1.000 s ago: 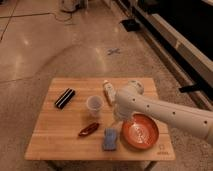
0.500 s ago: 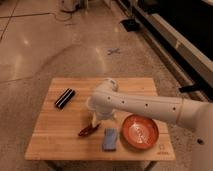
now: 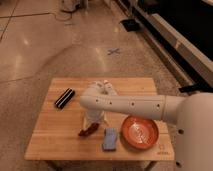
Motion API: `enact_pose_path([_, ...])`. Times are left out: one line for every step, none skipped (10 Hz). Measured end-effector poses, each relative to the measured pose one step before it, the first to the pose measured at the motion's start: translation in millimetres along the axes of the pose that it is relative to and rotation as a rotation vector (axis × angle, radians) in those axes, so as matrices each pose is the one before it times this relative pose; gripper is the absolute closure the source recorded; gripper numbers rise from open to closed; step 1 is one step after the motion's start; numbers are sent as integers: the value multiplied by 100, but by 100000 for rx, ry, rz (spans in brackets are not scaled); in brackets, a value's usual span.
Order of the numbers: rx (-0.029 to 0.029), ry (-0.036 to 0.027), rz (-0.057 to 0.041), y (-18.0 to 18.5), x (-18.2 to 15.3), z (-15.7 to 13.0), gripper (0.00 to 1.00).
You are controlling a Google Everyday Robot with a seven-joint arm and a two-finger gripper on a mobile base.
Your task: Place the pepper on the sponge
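The pepper [image 3: 87, 131] is a slim dark red piece lying on the wooden table [image 3: 50, 140], left of centre near the front. The sponge [image 3: 110, 139] is a light blue pad lying just right of the pepper. My white arm reaches in from the right, bends at an elbow and points down. My gripper [image 3: 93, 123] hangs directly over the pepper's right end, very close to it or touching it. The arm hides part of the area behind the pepper.
An orange-red round plate [image 3: 140, 132] sits right of the sponge near the front right corner. A black rectangular bar [image 3: 64, 98] lies at the left. A pale object [image 3: 106, 88] shows behind the arm. The table edges are close on all sides.
The arm has swung left from the plate side to the table's middle. The gripper has come down over the pepper. The pepper and sponge lie where they were.
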Motion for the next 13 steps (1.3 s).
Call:
enact_pose_path([-533, -683, -211, -498, 163, 720, 26])
enact_pose_path([-697, -617, -375, -559, 242, 811, 26])
enact_pose_path([-447, -723, -484, -554, 184, 681, 26])
enact_pose_path([-350, -566, -97, -267, 185, 561, 26])
enact_pose_path([-355, -759, 377, -149, 318, 755, 26])
enact_pose_path([157, -553, 524, -110, 261, 418, 26])
enact_pose_path([310, -481, 567, -101, 274, 334, 26])
enact_pose_path([305, -304, 248, -101, 131, 171, 26])
enact_pose_path([513, -203, 348, -108, 186, 159, 26])
enact_pose_path([457, 104, 16, -26, 108, 15, 28])
enact_pose_path([456, 334, -86, -2, 79, -87, 37])
enact_pose_path([912, 898, -304, -130, 97, -258, 49])
enact_pose_path([348, 586, -226, 82, -15, -274, 59])
